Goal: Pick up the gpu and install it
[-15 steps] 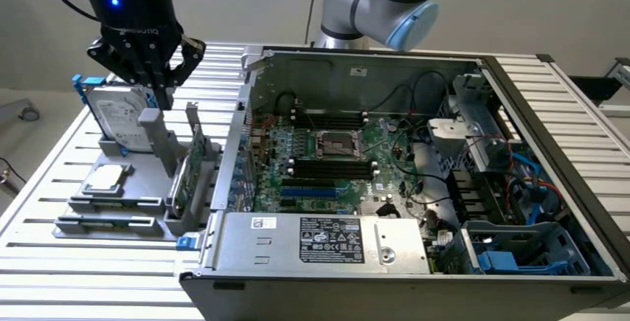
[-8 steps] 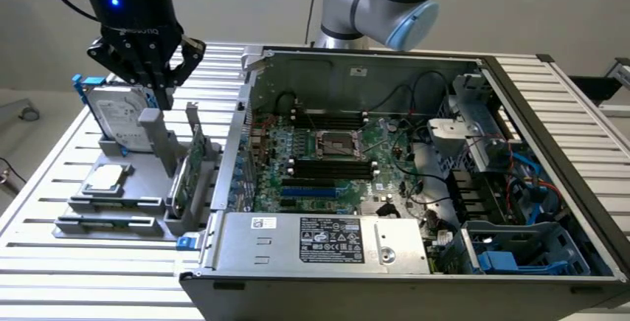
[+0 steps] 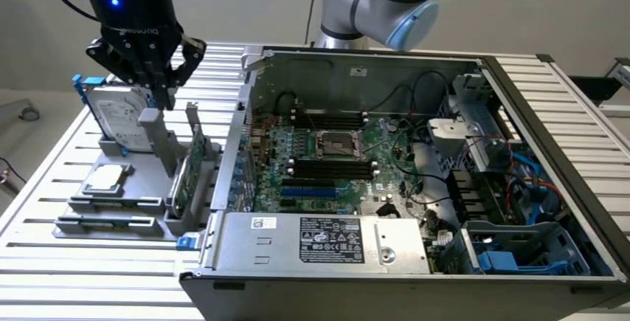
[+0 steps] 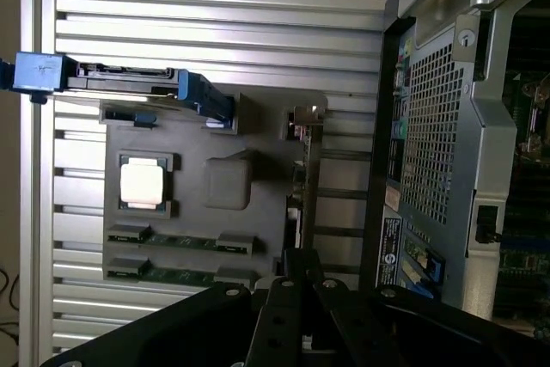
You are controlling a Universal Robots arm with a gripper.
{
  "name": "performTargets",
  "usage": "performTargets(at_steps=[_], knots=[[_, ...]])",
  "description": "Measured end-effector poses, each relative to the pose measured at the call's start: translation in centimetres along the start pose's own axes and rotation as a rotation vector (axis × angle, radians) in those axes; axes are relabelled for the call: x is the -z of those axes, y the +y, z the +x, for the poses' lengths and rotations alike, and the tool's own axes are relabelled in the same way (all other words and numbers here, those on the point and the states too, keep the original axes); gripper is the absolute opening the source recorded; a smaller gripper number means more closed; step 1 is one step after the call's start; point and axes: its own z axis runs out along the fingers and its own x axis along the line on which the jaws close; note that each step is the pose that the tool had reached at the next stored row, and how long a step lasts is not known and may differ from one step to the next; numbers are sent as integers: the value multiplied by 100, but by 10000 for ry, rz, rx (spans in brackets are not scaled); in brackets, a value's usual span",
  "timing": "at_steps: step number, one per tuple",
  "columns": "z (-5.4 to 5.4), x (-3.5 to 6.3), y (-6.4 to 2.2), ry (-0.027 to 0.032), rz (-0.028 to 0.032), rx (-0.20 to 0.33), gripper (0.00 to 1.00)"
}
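While the gpu [image 3: 189, 170] stands on edge in the grey holder [image 3: 99, 214], the gripper [image 3: 162, 98] hangs closed above the holder.
Exterior view: the gripper occupies the upper left of the frame, jaws together, clear of the card. The gpu sits just below and right of the fingertips, left of centre, between the hard drive [image 3: 113, 118] and the open computer case [image 3: 414, 59].

Soft, even room light from above in the exterior view: the slatted table [image 3: 59, 262] reads pale and bright, and the open computer case [image 3: 394, 295] is dimmer inside with soft shadows below its rim. A small blue lamp glows on the gripper [image 3: 162, 102] body. The wrist view is harsher, with the processor chip [image 4: 142, 183] blown white, the gripper near-black in shadow, and warm glare on the case's edge.
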Motion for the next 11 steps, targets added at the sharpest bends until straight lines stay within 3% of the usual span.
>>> performTargets(at_steps=[3, 4, 5, 11], knots=[[0, 0, 0, 0, 0, 0, 29], [0, 0, 0, 1, 0, 1, 29], [0, -1, 0, 0, 0, 0, 36], [-12, -105, 9, 2, 5, 0, 36]])
